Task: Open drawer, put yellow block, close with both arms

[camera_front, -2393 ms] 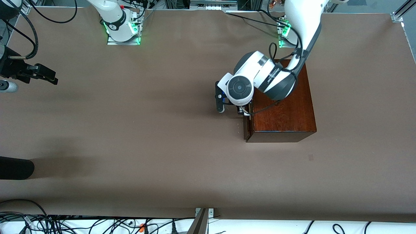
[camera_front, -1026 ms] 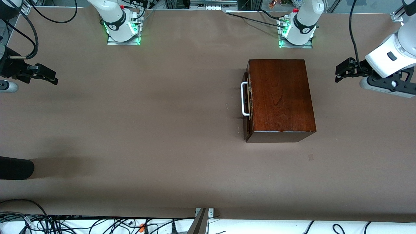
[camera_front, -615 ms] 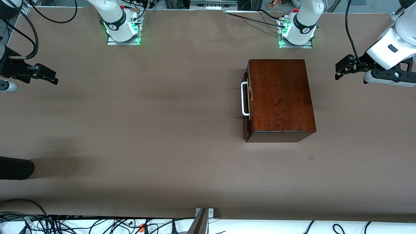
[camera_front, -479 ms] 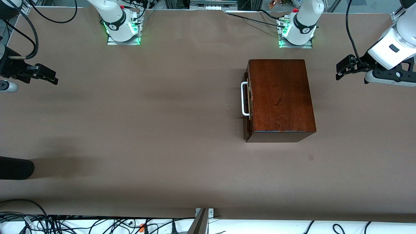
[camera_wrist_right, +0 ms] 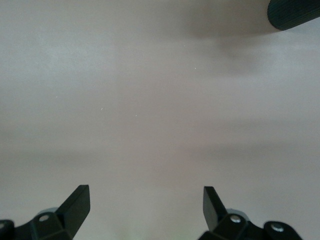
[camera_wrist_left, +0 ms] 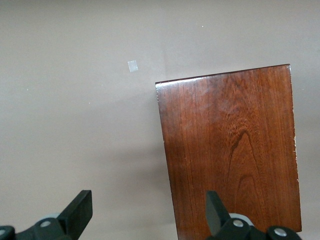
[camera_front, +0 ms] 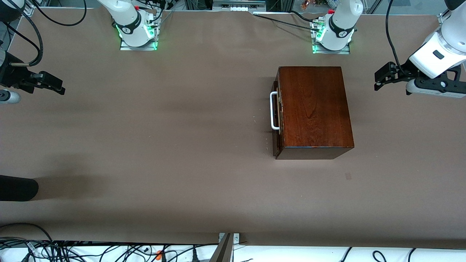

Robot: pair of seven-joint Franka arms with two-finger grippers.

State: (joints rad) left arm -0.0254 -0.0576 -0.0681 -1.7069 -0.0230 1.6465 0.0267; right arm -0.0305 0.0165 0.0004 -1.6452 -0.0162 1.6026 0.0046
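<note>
1. Left gripper (camera_front: 378, 82) hangs over the table (camera_front: 182, 145) at the left arm's end, with its fingers spread wide and nothing between them.
2. Right gripper (camera_front: 60, 89) hangs over the table at the right arm's end, wide open and empty too. That arm waits.
3. Just beside the left gripper, toward the middle of the table, sits the dark wooden box (camera_front: 315, 107). The gripper does not touch it.
4. On the side of the box away from the left gripper is the drawer (camera_front: 276, 120) with its white handle (camera_front: 272, 111). It looks pushed in, or almost.
5. I cannot see the yellow block anywhere. It may be inside the shut drawer, but that is hidden.
6. I think the job is at its end, with both arms pulled away. If the drawer is not fully shut, the next move is a soft push on its front.
</note>
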